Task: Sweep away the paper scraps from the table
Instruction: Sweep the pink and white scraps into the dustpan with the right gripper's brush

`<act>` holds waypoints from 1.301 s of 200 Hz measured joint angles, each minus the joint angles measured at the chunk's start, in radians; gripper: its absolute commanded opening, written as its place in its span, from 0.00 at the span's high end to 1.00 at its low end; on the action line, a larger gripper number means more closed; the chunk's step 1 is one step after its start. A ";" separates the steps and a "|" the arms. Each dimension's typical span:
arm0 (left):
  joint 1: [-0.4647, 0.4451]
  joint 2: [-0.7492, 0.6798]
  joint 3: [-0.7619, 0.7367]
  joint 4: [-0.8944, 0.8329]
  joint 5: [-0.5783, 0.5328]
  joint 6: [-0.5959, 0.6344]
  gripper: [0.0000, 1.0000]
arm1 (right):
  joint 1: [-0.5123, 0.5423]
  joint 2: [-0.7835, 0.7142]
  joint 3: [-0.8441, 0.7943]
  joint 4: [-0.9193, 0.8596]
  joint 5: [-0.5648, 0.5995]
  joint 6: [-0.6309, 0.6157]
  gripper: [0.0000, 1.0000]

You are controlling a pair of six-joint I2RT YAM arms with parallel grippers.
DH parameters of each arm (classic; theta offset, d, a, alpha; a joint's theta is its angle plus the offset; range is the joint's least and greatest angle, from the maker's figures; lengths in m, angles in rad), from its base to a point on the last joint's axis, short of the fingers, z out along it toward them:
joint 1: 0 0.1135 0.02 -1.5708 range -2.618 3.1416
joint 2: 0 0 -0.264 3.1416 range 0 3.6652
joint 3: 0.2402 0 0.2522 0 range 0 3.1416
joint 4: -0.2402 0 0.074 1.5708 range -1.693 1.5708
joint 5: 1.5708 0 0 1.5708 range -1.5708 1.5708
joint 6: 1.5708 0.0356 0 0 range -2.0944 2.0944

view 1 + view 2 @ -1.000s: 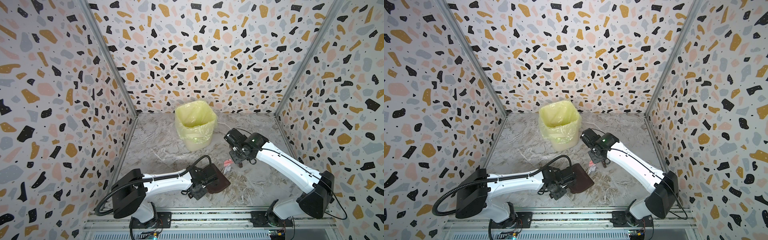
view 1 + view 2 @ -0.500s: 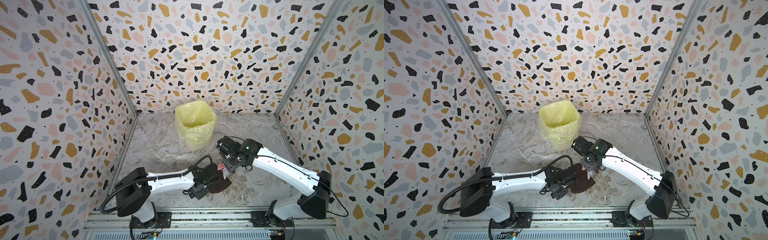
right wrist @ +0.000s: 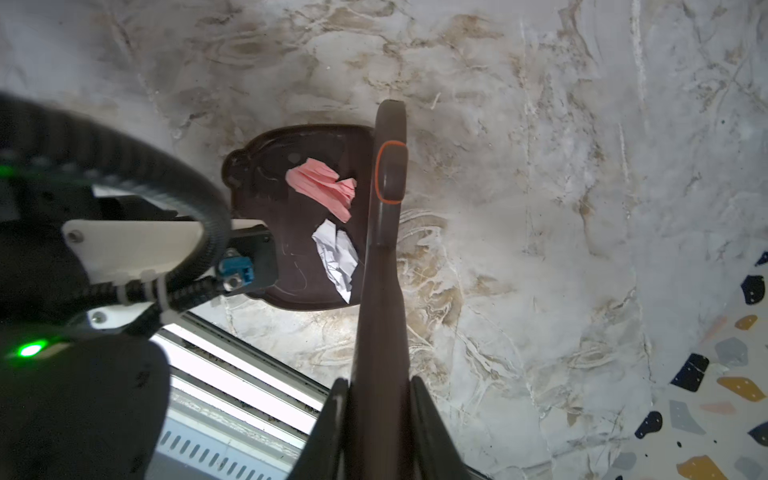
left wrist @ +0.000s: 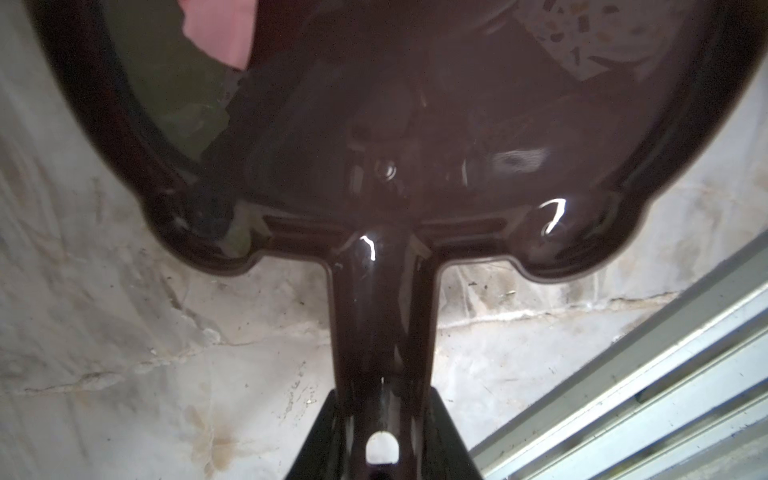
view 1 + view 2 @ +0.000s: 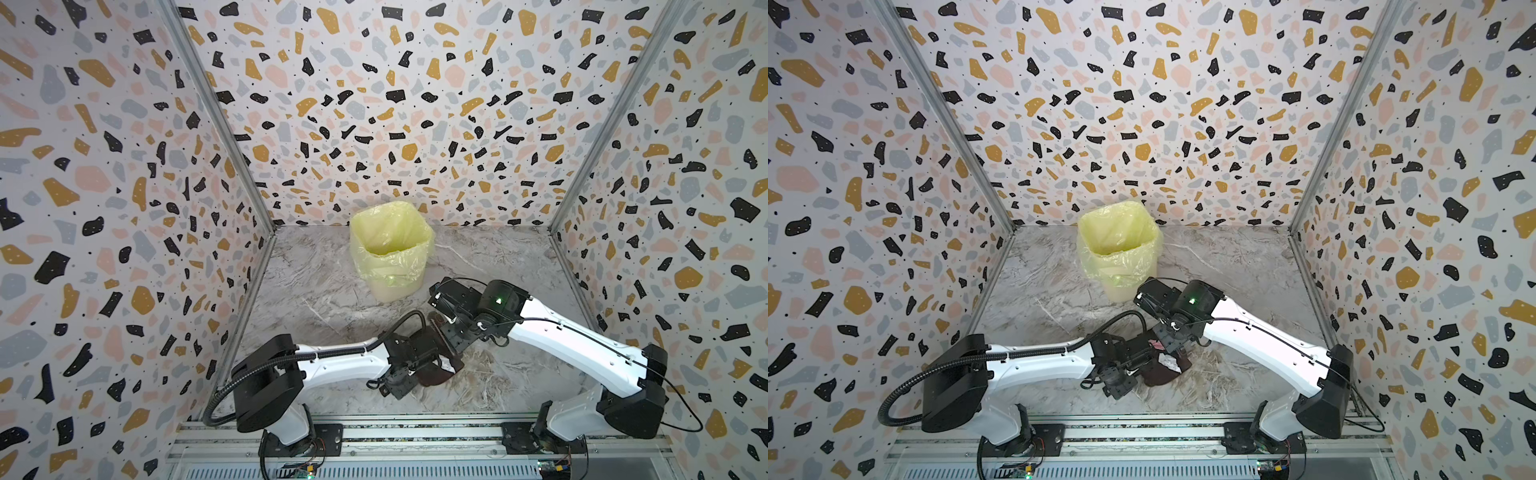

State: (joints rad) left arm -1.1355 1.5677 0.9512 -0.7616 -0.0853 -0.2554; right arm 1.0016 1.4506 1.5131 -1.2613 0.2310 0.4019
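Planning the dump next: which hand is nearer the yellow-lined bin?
Right. The right hand, gripping the brush, sits just front-right of the bin; the left hand, holding the dustpan, is farther toward the front rail.

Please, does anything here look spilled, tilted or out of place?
Nothing stands out. The pink scrap and the white scrap lie inside the dustpan, the brush stands at its open edge, and the bin is upright at the back. No loose scrap shows on the table.
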 measured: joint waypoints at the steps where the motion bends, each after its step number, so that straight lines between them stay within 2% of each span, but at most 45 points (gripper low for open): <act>1: 0.000 0.000 0.000 0.000 0.000 0.000 1.00 | -0.002 0.000 0.000 -0.001 0.001 0.000 1.00; 31: 0.000 0.000 0.000 0.005 0.000 0.000 1.00 | -0.031 -0.022 -0.018 -0.018 0.009 0.013 1.00; 104: 0.000 0.000 0.000 0.005 0.000 0.000 1.00 | 0.064 -0.023 -0.030 0.002 -0.082 0.037 1.00; 171: 0.000 -0.002 0.000 0.005 -0.001 -0.001 1.00 | 0.048 -0.034 -0.018 0.016 -0.095 0.066 1.00; 205: 0.000 -0.031 0.000 0.010 -0.005 -0.007 1.00 | -0.059 -0.109 -0.018 0.008 -0.100 0.072 1.00; 260: 0.000 -0.157 0.000 0.030 -0.022 -0.019 1.00 | -0.329 -0.318 -0.038 0.044 -0.165 0.047 1.00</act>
State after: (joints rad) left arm -1.1355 1.4105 0.9512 -0.7315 -0.1070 -0.2741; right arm 0.6724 1.1328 1.4754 -1.2175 0.0662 0.4484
